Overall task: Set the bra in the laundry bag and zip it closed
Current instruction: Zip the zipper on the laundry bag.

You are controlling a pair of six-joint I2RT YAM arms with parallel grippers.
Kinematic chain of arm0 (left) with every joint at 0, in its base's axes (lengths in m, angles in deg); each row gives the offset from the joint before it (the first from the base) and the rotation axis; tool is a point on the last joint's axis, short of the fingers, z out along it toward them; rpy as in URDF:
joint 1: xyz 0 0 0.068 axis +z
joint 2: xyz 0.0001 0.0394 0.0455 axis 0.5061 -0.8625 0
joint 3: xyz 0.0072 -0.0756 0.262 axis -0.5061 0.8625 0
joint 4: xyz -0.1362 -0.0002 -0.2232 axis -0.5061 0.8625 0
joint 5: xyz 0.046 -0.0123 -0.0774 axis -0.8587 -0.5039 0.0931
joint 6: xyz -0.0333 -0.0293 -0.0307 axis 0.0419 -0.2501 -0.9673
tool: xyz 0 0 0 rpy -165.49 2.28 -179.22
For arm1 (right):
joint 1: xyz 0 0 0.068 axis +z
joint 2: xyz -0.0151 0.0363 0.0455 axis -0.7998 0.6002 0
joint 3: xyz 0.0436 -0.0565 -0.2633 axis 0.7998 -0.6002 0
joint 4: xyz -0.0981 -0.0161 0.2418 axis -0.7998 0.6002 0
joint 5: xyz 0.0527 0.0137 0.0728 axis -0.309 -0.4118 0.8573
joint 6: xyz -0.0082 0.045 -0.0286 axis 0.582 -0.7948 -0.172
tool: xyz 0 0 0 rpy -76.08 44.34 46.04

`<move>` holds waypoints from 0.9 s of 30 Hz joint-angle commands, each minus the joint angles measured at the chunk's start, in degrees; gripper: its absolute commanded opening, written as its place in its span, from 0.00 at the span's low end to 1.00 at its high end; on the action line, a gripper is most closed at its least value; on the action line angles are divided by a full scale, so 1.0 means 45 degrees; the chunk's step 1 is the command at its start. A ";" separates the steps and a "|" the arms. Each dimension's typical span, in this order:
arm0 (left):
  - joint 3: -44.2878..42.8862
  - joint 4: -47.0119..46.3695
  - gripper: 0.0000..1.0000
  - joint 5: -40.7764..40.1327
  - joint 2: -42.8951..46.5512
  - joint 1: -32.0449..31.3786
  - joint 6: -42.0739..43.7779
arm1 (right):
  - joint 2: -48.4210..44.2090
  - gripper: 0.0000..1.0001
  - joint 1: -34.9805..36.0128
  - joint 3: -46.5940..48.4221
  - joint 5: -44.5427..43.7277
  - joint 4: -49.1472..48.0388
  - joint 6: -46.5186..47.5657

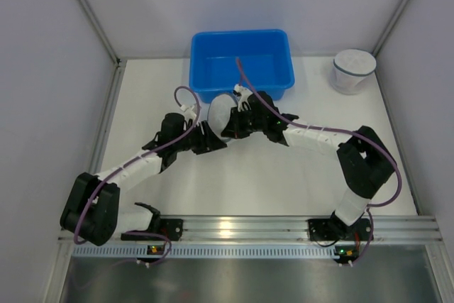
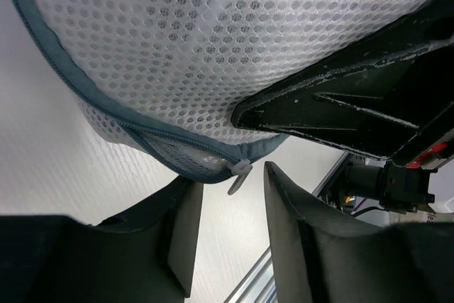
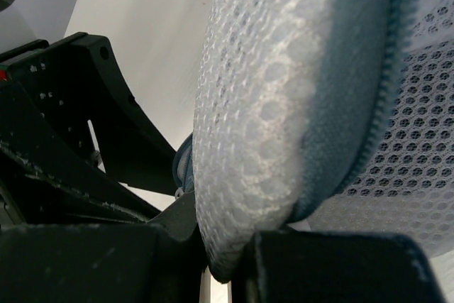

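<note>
The work looks to be at the zipping stage. The laundry bag (image 1: 222,111), a white mesh pouch with a blue-grey zip band, hangs between the two arms over the middle of the worktop (image 1: 284,182), just in front of the blue bin (image 1: 241,54). The right tool (image 3: 227,253) is clamped tight on a fold of the bag's mesh beside the zip band and carries its weight. The left tool (image 2: 230,189) stands about half open with nothing in it. Its fingers (image 2: 181,239) point mostly sideways and slightly down at the bag's lower end, and the small pale zipper pull (image 2: 240,169) dangles right at the gap between them, apparently untouched. The bra shows in none of the views. It may already lie inside the bag, but the mesh is too dense to tell, and I cannot tell how much of the zip's run is already shut. The next move probably calls for a small, careful advance of the left tool so the pull comes between its fingers, then a firm pinch on that tab alone, not on the surrounding mesh. After that comes a draw along the zip band while the right tool anchors the fabric taut against it. The tab is tiny and hangs loose, so it could easily slip aside as the fingers come together.
</note>
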 commanded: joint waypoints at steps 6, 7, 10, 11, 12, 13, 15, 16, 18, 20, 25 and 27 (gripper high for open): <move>0.0198 -0.1841 0.27 0.0379 0.0034 0.0341 -0.1102 | -0.0122 0.00 -0.0171 0.0472 0.0474 -0.0796 -0.0578; 0.0237 -0.1901 0.21 0.0477 0.0015 0.0380 -0.1220 | -0.0103 0.00 -0.0191 0.0453 0.0474 -0.0797 -0.0578; 0.0296 -0.1941 0.13 0.0809 0.0034 0.0555 -0.1377 | -0.0083 0.00 -0.0308 0.0375 0.0474 -0.0875 -0.0617; 0.0374 -0.1941 0.12 0.0907 0.0073 0.0614 -0.1397 | -0.0064 0.00 -0.0347 0.0355 0.0455 -0.0875 -0.0617; 0.0413 -0.1921 0.10 0.1120 0.0112 0.0634 -0.1436 | -0.0044 0.00 -0.0405 0.0335 0.0455 -0.0933 -0.0637; 0.0452 -0.1844 0.07 0.1238 0.0190 0.0692 -0.1436 | -0.0044 0.00 -0.0522 0.0296 0.0494 -0.0992 -0.0695; 0.0608 -0.1707 0.04 0.1531 0.0288 0.0868 -0.1398 | -0.0025 0.00 -0.0659 0.0218 0.0669 -0.1148 -0.0792; 0.0667 -0.1629 0.01 0.1629 0.0366 0.0907 -0.1378 | -0.0005 0.00 -0.0795 0.0121 0.0863 -0.1322 -0.0948; 0.0861 -0.1570 0.00 0.1980 0.0464 0.1122 -0.1320 | 0.0015 0.00 -0.0971 0.0023 0.1079 -0.1577 -0.1046; 0.0941 -0.1550 0.12 0.2565 0.0523 0.1317 -0.1125 | 0.0054 0.00 -0.1167 -0.0133 0.1527 -0.2026 -0.1203; 0.0163 0.0282 0.38 0.2317 0.1185 0.1415 0.1156 | 0.0015 0.00 -0.1383 -0.0328 0.1920 -0.2262 -0.1437; -0.0287 0.1548 0.39 0.1926 0.1693 0.1396 0.2913 | -0.0024 0.00 -0.1382 -0.0407 0.1959 -0.2320 -0.1554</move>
